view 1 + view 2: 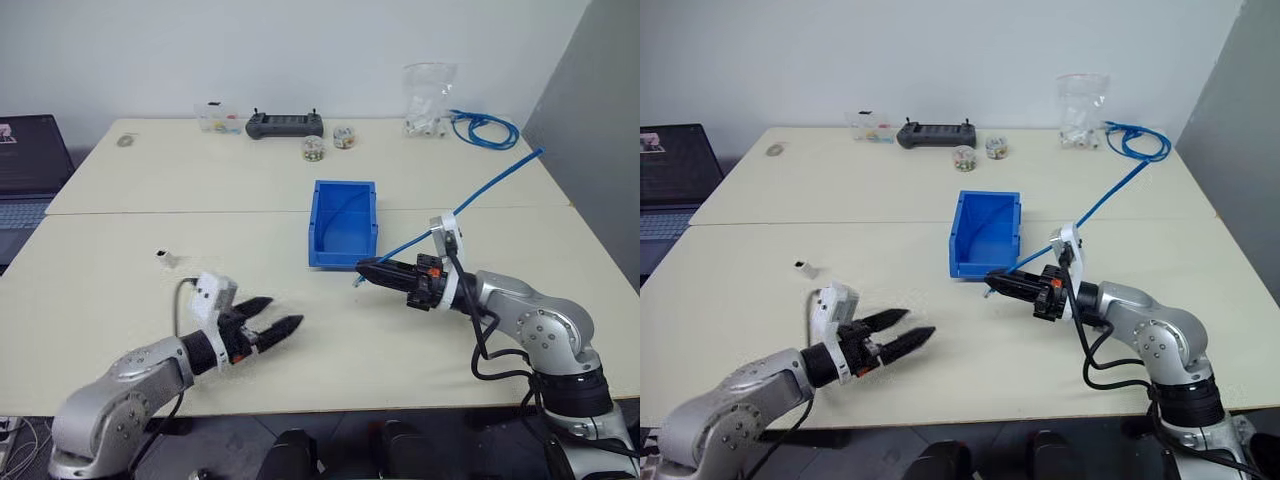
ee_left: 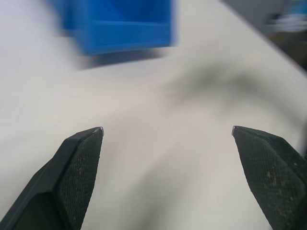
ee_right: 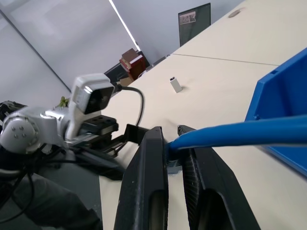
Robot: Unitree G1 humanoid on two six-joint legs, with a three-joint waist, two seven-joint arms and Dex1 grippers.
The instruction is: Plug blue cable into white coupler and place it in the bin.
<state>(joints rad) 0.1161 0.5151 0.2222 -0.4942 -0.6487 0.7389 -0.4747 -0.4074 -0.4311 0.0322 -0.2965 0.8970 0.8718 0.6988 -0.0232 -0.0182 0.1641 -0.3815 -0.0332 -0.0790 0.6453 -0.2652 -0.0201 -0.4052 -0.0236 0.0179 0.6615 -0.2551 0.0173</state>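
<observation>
Gripping the blue cable [image 1: 480,192], right hand [image 1: 362,270] (left hand [image 1: 268,324] open).

Silver metal arms end in black wrists, each carrying a white boxy camera module. Black cables loop along both forearms. The left gripper [image 1: 272,320] and right gripper [image 1: 362,268] have tapered black fingers [image 2: 76,167] with textured pads.

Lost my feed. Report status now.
Left gripper open, empty, over the table. Right gripper shut on thin light-blue cable beside bright-blue plastic bin. Tiny white coupler lies apart, unplugged. Nothing blocking.
</observation>
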